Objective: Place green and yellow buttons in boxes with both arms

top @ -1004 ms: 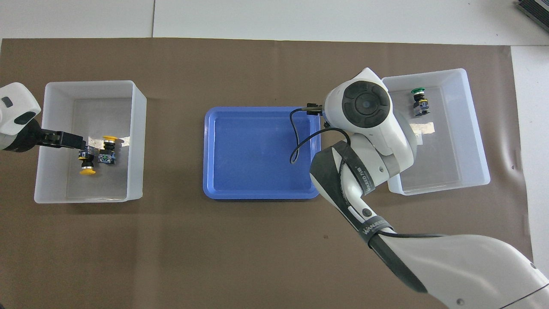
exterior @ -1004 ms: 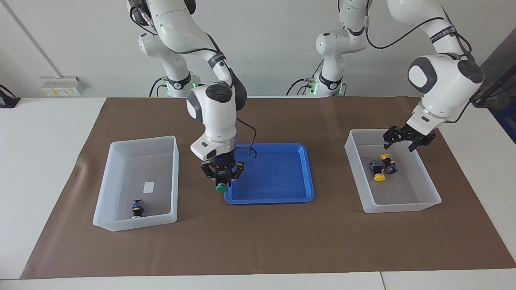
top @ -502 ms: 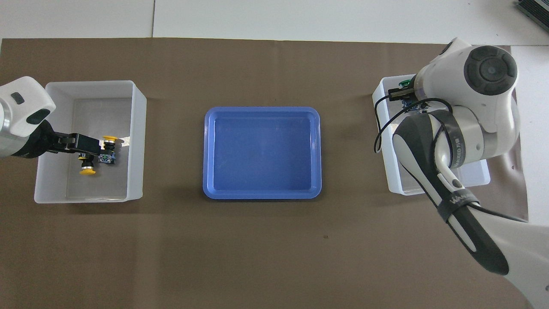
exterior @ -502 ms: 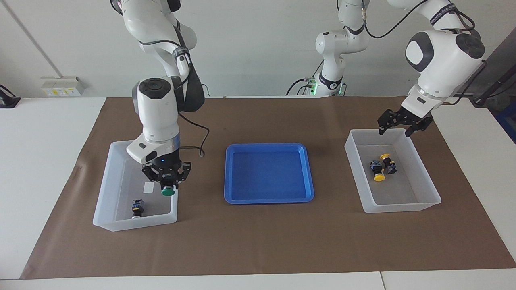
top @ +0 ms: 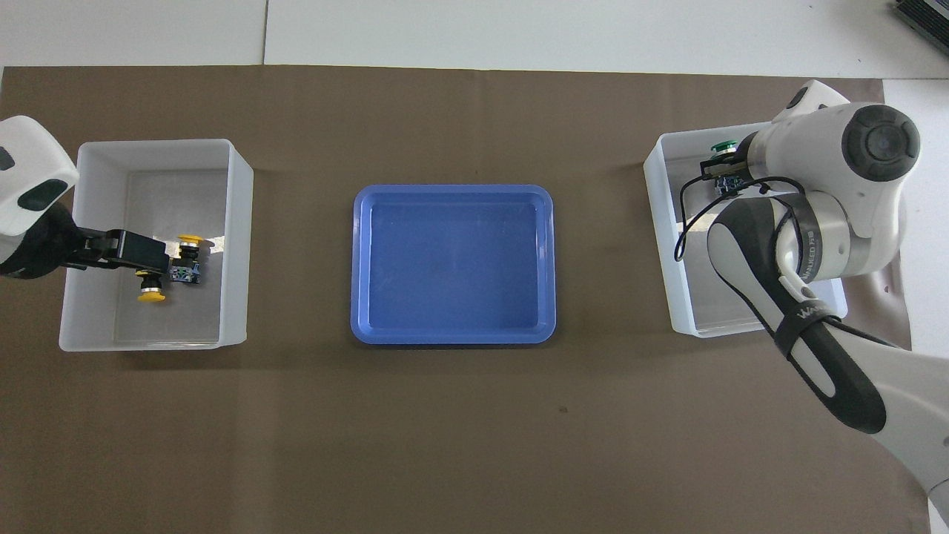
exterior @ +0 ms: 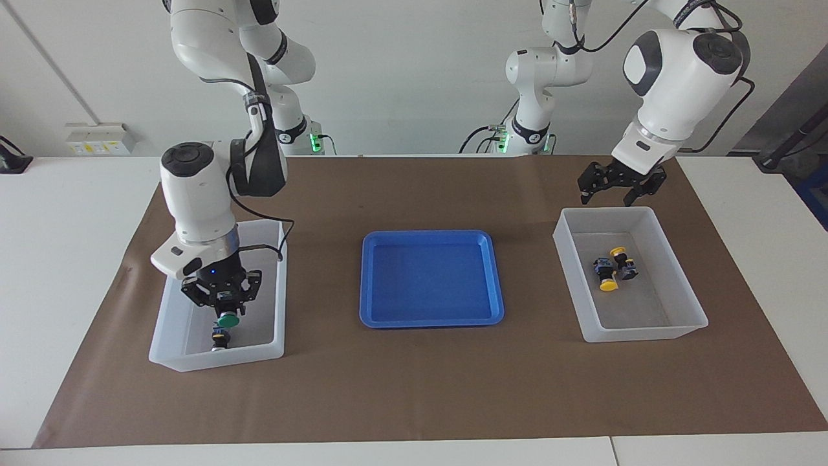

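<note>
blue tray (exterior: pixel 431 279) | mid-table, on brown paper mat (exterior: pixel 414 382) | white table (exterior: pixel 65 213) underneath

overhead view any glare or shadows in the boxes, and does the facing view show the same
Overhead view: a bright reflective patch on the floor of the box at the right arm's end, beside the arm; soft shadow along the walls of the other box. Facing view: no such glare; both box floors look evenly grey.

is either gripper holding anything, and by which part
The right gripper holds a green button by its black body, cap down. The left gripper holds nothing.
</note>
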`<action>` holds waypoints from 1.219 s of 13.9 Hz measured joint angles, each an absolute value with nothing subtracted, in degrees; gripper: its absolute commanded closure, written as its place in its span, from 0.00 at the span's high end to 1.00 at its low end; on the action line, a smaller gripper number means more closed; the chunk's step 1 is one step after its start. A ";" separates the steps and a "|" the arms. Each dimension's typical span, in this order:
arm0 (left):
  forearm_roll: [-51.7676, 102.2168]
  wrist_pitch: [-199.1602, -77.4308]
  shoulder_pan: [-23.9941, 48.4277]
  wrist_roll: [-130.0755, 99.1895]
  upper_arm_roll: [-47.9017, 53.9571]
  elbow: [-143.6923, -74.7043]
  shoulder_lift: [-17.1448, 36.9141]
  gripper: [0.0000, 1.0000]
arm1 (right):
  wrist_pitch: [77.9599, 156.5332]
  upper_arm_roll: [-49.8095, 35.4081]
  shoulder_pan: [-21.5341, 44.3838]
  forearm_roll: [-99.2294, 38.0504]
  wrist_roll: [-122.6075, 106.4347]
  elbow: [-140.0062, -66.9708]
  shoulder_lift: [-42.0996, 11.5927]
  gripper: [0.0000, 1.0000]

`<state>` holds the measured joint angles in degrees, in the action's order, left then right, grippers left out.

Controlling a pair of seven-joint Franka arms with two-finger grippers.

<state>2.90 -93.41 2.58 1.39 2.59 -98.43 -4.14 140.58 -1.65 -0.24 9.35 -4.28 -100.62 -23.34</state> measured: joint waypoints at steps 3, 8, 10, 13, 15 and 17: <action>2.90 -88.84 2.48 1.35 2.05 -93.83 -4.16 1.00 | 143.45 -1.69 -0.62 9.34 -5.71 -100.93 -25.60 0.00; 2.90 -88.33 2.44 1.33 1.72 -93.10 -3.82 1.00 | 147.49 -1.69 -1.14 5.48 -7.50 -101.02 -27.72 0.31; 2.91 -87.08 2.44 1.32 1.73 -92.43 -3.81 1.00 | 149.65 -1.69 -1.14 5.46 -7.53 -101.02 -28.88 0.97; 2.90 -85.81 2.45 1.32 1.73 -91.51 -3.81 1.00 | 149.90 -1.69 -1.16 5.29 -7.53 -100.87 -29.13 1.00; 2.90 -85.47 2.43 1.29 1.69 -91.63 -3.79 1.00 | 149.90 -1.70 -1.16 5.22 -7.53 -100.49 -28.96 1.00; 2.90 -85.42 2.45 1.25 1.66 -91.81 -3.78 1.00 | 149.51 -1.88 -1.03 5.11 -7.32 -100.25 -28.05 1.00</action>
<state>2.90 -85.42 2.45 1.25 1.66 -91.81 -3.78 149.51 -1.88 -1.03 5.11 -7.32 -100.25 -28.05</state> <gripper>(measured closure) 0.000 0.000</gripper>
